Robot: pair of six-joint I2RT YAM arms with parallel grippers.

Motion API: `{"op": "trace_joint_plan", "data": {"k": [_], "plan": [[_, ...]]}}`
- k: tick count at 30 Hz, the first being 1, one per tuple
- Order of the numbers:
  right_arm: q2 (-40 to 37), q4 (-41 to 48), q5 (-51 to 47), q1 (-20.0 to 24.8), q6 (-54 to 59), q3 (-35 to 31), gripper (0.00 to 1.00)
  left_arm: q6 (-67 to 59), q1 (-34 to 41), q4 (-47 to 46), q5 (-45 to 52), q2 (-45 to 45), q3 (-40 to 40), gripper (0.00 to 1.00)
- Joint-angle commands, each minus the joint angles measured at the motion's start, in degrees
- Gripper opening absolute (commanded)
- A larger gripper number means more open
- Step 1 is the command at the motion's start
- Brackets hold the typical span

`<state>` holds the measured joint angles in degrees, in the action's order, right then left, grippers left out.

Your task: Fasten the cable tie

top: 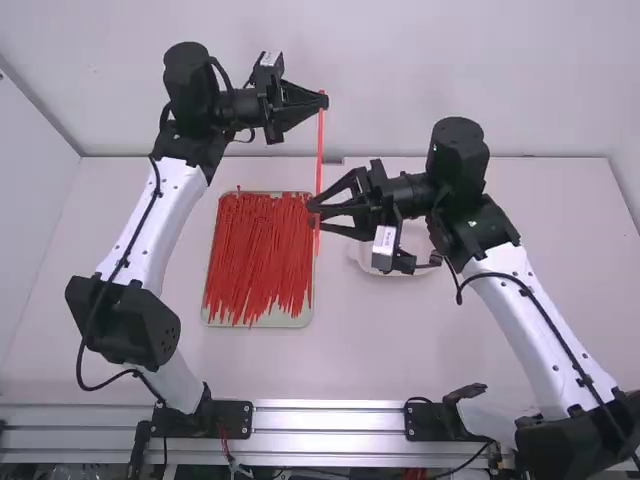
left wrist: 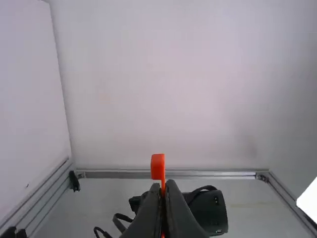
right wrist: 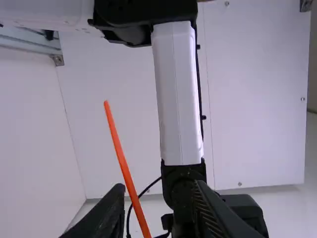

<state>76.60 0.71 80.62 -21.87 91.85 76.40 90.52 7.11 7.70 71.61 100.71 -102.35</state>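
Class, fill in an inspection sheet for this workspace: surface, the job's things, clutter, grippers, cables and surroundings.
Surface: white table, no marks seen on its bare parts.
Job's things: one red cable tie held upright above the table; tray piled with spare ties.
Clutter: white item beside the tray, partly hidden under the right arm; cannot tell what it is.
Grippers: left gripper shut on the cable tie's upper end; right gripper open, fingers either side of its lower part.
Cables: black cables along both arms.
Surroundings: white walls; metal rail at the arm bases.
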Motion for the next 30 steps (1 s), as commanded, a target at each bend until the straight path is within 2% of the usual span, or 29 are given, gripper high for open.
{"op": "trace_joint_plan", "data": {"k": [1, 13, 22, 24, 25, 30], "plan": [[-0.09, -0.31, 0.09, 0.2, -0.26, 0.0, 0.35, -2.58, -0.68, -1.16, 0.96, -0.57, 0.09, 0.02], [-0.09, -0.28, -2.58, 0.39, -0.48, 0.0, 0.26, -3.39, -0.68, -2.58, 0.33, -0.57, 0.09, 0.02], [-0.09, -0.26, -4.22, 0.63, -0.5, 0.0, 0.25, -3.41, 0.02, -2.51, -0.74, -0.59, 0.09, 0.02], [-0.09, -0.26, -4.17, 0.94, -0.5, 0.0, 0.22, -3.41, 0.02, -2.56, -0.81, -0.57, 0.09, 0.02], [-0.09, -0.26, -4.22, 0.94, -0.52, 0.0, 0.17, -3.43, 0.0, -2.56, -1.09, -0.57, 0.09, 0.02], [-0.09, -0.02, -4.35, 0.44, -0.5, 0.0, 0.12, -3.41, -0.02, -2.1, -2.05, -0.57, 0.09, 0.02]]}}
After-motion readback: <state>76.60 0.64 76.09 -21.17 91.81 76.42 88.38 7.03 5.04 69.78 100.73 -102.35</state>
